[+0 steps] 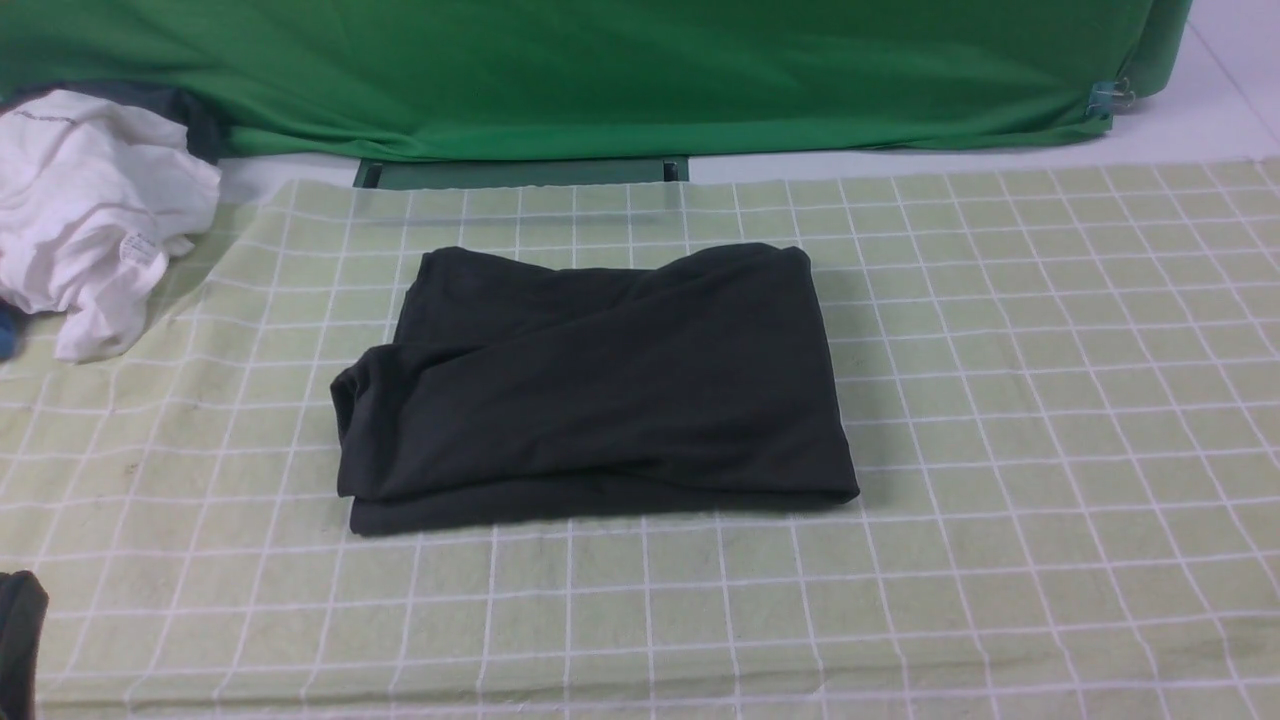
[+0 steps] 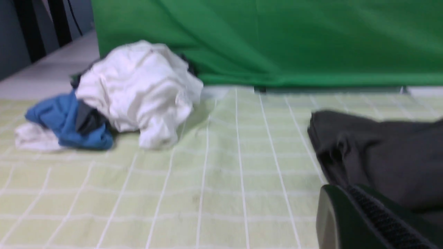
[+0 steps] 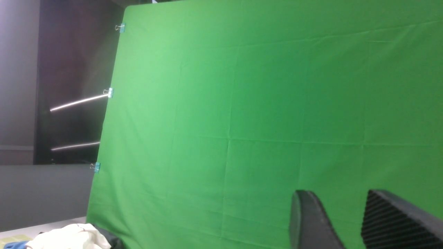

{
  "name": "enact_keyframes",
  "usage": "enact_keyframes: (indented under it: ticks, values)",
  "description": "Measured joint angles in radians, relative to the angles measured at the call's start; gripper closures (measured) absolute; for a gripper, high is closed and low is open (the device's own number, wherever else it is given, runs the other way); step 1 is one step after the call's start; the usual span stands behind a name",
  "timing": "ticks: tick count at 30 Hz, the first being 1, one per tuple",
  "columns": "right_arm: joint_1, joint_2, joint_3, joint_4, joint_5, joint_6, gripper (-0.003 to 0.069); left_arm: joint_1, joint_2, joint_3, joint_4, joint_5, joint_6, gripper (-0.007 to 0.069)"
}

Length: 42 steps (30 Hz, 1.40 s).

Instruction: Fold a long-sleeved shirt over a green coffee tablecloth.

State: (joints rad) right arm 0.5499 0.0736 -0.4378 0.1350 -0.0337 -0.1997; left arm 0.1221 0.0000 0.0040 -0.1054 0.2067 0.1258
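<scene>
Evidently the folding is at or near its close. The long-sleeved shirt [image 1: 590, 380] lies as a compact dark rectangle in the middle of the green coffee tablecloth [image 1: 1050, 400], layers stacked, with a rolled edge along its near side and a slightly bulging corner toward the robot's left. No sleeve trails outside the bundle.

Neither arm touches the garment. The left gripper [image 2: 349, 214] is held well above the cloth, off toward the near left corner, away from the shirt; its jaws are pressed together and hold nothing. The right gripper [image 3: 349, 221] is raised and points at the plain green backdrop [image 3: 259, 103]; its two pads stand partly apart with only backdrop visible between them, so it is empty.

A crumpled white garment [image 1: 90, 210] lies at the far left of the table, well apart from the shirt, with a blue cloth [image 2: 69, 121] beside it. Neither bears on the task.

Judgement: the step in hand is release and withdrawal after the final fold. Should a further move be wanted, it calls for squaring the loose left corner: a light pinch on the top layer there, drawn inward, without dragging the lower layers or rucking the tablecloth beneath.
</scene>
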Motion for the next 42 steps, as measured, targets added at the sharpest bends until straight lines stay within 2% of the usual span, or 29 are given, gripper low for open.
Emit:
enact_keyframes:
  ticks: [28, 33, 36, 40, 42]
  values:
    - [0.0, 0.0, 0.0, 0.0, 0.001, 0.0, 0.0421, 0.0, 0.0, 0.0, 0.0, 0.019, 0.005, 0.061]
    - [-0.004, 0.0, 0.001, 0.0, 0.043, -0.018, 0.0421, 0.0, 0.0, 0.0, 0.0, 0.019, 0.005, 0.061]
    - [-0.069, -0.002, 0.027, 0.0, 0.055, -0.039, 0.0421, 0.001, 0.0, 0.0, 0.0, 0.019, 0.005, 0.061]
    - [-0.26, -0.004, 0.135, 0.0, 0.061, -0.066, 0.0419, 0.004, 0.0, 0.0, 0.0, 0.019, 0.006, 0.061]
    - [-0.321, -0.004, 0.189, 0.0, 0.064, -0.078, 0.0419, 0.004, 0.0, 0.0, 0.0, 0.019, 0.006, 0.061]
